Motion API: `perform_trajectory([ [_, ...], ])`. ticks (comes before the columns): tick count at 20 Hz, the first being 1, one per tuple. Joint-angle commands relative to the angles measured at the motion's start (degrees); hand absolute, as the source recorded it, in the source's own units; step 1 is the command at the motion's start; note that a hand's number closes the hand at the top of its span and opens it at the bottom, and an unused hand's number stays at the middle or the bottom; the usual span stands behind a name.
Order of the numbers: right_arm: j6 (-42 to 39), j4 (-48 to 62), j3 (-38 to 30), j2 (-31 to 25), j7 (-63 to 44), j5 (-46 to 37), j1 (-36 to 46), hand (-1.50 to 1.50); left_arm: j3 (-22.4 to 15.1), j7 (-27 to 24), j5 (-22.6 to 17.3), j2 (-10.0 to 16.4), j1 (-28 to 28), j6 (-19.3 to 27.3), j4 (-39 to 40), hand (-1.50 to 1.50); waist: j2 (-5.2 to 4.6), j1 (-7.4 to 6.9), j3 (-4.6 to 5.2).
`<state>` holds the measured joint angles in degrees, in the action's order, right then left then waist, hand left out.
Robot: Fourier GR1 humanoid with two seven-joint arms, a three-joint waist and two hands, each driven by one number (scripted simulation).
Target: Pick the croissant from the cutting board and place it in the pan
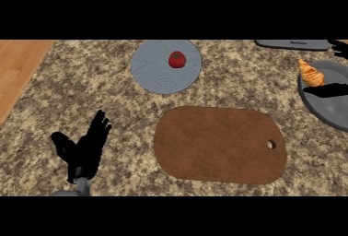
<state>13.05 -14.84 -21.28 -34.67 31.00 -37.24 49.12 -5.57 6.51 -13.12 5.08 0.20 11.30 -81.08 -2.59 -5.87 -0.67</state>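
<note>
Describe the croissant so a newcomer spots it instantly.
From the brown cutting board mid-counter, look up and right to the grey pan at the view's right edge. The croissant lies at its upper left: golden-orange and tapered, unlike the round red item on the plate.

A kitchen (speckled stone counter (102, 92)), with cutting board (217, 145) and pan (333, 113).

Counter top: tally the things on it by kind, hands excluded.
Plate: 1
Red fruit: 1
Cutting board: 1
Pan: 1
Croissant: 1
Dark grey item at top edge: 1
Total: 6
</note>
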Motion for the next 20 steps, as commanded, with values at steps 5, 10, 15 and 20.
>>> perform_trajectory([
  [5,-17.33,4.37,-11.79,-2.9,7.25,13.15,1.79,-1.5,0.45,0.3,-0.19,-0.48,0.19,0.83,-0.33,0.0,0.32,1.52,0.02],
  [10,-31.51,7.58,-15.53,-7.65,7.9,17.35,0.6,-1.5,0.28,0.23,-0.14,-0.56,1.43,0.88,-1.0,0.0,0.59,2.06,0.08],
  [15,-45.72,8.57,-16.1,-13.36,10.9,18.29,-2.92,-1.5,0.65,0.07,0.68,-0.55,0.92,2.05,-0.68,0.0,0.7,2.72,0.08],
  [20,-54.56,7.06,-15.24,-14.95,15.34,18.27,-7.84,-1.5,0.5,-1.24,0.75,-2.04,1.43,2.39,1.79,0.0,0.95,3.97,0.12],
])
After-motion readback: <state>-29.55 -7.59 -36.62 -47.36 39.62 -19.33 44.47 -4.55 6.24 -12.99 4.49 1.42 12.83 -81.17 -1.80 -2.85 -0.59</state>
